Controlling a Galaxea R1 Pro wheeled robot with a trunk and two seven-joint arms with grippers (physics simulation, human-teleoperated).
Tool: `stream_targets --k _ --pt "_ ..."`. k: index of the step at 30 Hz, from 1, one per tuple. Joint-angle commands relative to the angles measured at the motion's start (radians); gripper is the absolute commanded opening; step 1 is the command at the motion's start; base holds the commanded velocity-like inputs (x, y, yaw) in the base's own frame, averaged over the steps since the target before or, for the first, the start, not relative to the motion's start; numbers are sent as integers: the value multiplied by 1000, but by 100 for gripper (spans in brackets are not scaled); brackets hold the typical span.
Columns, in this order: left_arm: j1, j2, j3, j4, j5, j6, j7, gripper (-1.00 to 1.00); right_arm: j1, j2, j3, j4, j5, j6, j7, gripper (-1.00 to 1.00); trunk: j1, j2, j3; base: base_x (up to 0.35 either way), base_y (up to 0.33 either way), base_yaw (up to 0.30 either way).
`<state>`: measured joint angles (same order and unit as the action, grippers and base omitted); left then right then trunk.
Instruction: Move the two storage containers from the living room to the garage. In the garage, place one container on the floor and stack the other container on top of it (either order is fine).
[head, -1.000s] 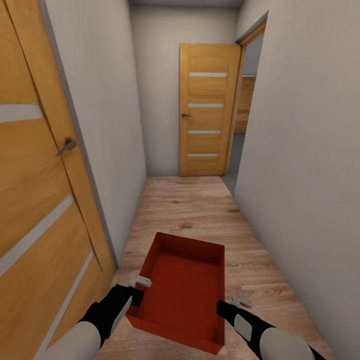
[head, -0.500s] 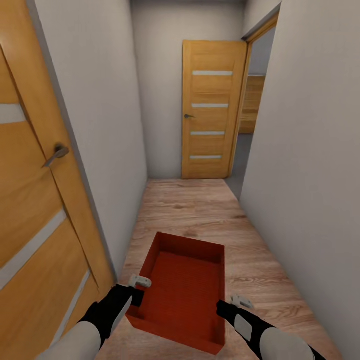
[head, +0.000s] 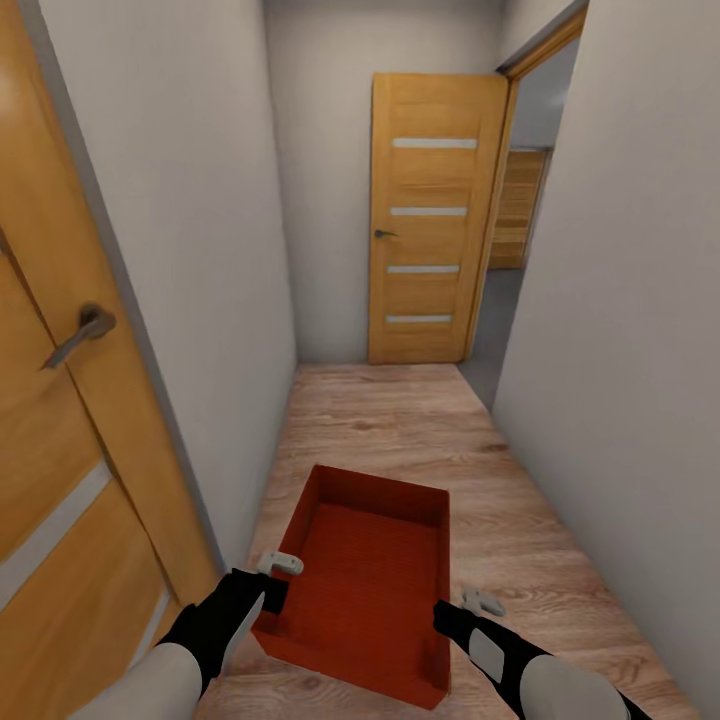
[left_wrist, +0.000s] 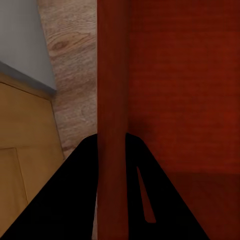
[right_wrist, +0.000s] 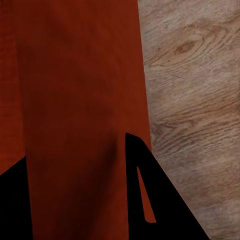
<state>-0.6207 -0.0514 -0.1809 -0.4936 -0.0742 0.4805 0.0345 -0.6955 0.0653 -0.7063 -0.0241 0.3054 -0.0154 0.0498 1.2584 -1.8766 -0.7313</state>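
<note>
Narrow white-walled corridor with pale plank floor (head: 400, 430) runs ahead. A closed wooden door (head: 60, 400) stands close on the left, its lever handle (head: 78, 334) jutting toward the route. The left gripper (head: 282, 578) has its jaws closed on the left wall of 1 storage container (head: 365, 590), held above the planks in front of the robot; the right gripper (head: 462, 608) pinches the opposite wall. Thin walls could slip or flex if either arm drifts. Further right, a second door (head: 435, 220) at the corridor's end flanks an opening (head: 515, 270); turning there risks clipping the frame.
</note>
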Motion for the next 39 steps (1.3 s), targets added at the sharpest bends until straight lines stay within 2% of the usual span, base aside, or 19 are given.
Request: stream_targets --k 1,10,39 --pt "-1 -2 12 0 56 6 1 -100 1 5 31 -4 9 -69 1 -100 0 0 -1 340 54 0" --pt "-1 -11 12 0 55 6 1 -100 1 6 31 -4 12 -69 1 -100 0 0 -1 341 10 0" --pt "-1 -11 12 0 54 6 1 -100 1 7 31 -4 15 -69 1 -100 0 0 -1 342 -7 0"
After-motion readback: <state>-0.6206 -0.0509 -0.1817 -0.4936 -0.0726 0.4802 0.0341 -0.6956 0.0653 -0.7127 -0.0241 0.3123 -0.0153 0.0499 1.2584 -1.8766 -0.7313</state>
